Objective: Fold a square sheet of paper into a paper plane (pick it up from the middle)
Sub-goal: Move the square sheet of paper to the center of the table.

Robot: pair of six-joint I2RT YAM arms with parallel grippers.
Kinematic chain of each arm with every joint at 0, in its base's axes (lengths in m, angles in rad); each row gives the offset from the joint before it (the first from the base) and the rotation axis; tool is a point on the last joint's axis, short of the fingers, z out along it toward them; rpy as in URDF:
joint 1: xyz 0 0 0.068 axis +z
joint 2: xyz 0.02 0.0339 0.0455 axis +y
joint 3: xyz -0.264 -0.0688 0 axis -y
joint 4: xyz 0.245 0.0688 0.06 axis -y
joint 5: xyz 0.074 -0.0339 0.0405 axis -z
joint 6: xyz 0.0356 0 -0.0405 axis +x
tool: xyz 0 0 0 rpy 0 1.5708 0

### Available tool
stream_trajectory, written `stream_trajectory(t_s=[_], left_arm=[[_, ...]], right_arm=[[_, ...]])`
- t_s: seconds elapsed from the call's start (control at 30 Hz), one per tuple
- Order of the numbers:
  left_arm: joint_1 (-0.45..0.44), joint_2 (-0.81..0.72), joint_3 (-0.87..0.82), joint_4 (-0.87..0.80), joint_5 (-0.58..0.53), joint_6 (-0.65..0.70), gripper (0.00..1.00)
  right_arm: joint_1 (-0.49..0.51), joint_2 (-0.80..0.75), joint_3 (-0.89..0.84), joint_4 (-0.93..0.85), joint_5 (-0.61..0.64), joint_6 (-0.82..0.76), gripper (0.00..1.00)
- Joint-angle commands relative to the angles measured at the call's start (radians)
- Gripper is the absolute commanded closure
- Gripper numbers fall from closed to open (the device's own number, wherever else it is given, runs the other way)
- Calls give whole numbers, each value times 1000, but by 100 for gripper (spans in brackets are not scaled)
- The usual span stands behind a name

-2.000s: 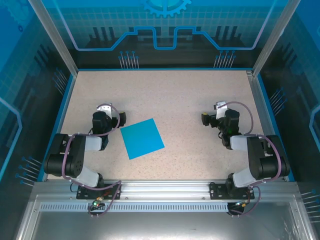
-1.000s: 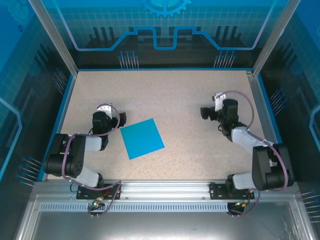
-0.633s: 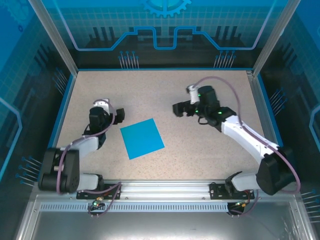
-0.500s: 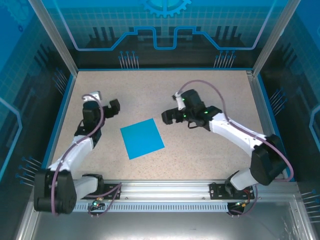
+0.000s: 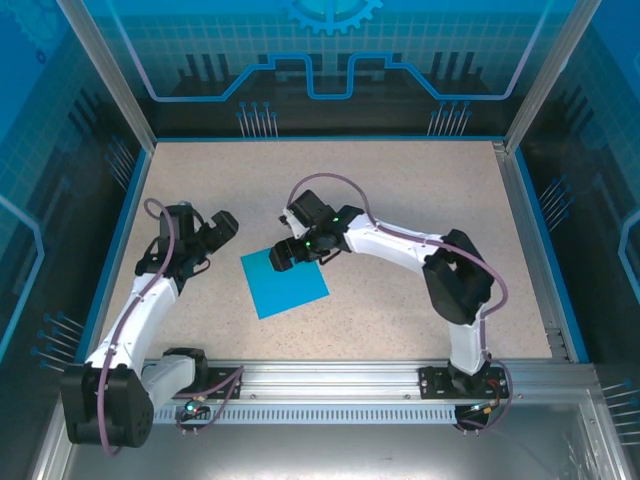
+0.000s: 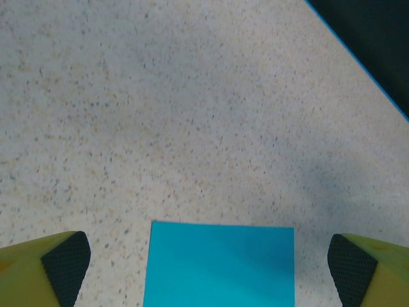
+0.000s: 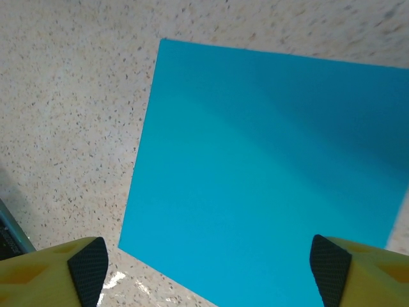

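The square sheet of paper (image 5: 286, 284) is plain cyan-blue and lies flat and uncreased on the speckled table, left of centre. My right gripper (image 5: 281, 256) hangs over the sheet's far corner. In the right wrist view its jaws stand wide apart, open, with the sheet (image 7: 268, 160) spread below my right gripper (image 7: 209, 268). My left gripper (image 5: 220, 226) is up off the table, just left of the sheet and apart from it. It is open too, and the left wrist view has the sheet's edge (image 6: 220, 265) between the two black pads of my left gripper (image 6: 208, 272).
The speckled table (image 5: 400, 180) has a blue raised border (image 5: 128, 215) and metal frame posts (image 5: 108, 75) at its far corners. My right arm (image 5: 400, 243) stretches across the middle. A metal rail (image 5: 330, 378) runs along the near edge.
My right arm swung from the right side across to the sheet's far corner. My left arm rose and extended, turning its gripper towards the sheet. The sheet has not moved.
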Motion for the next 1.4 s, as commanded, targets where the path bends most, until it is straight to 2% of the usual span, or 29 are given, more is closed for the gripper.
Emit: stream_trajectory(t_s=[0.0,0.17,0.43,0.67,0.87,0.97,1.1,1.27,1.37], left_arm=[[7,-42,-26,-34,37,-17,1],[8,-61,-61,30,82,-19,1],[7,-81,-124,143,55,-90,1],[4,-110,-188,285,102,-60,1],[-25,-19,-148,290,129,-56,1],[-47,41,-119,312,201,-25,1],[-136,115,-62,312,193,-4,1],[-238,255,76,211,196,-2,1],[-245,317,75,272,269,-80,1]], right_arm=[[27,80,59,-73,-57,42,15],[28,145,96,-75,-39,73,18],[14,208,99,-92,8,95,20],[-67,107,-99,-45,88,157,20],[-193,-28,-316,26,120,229,20],[-248,-82,-380,26,136,245,20],[-304,-150,-438,19,159,298,20],[-289,-236,-427,60,138,286,19],[-277,-223,-347,32,152,221,19]])
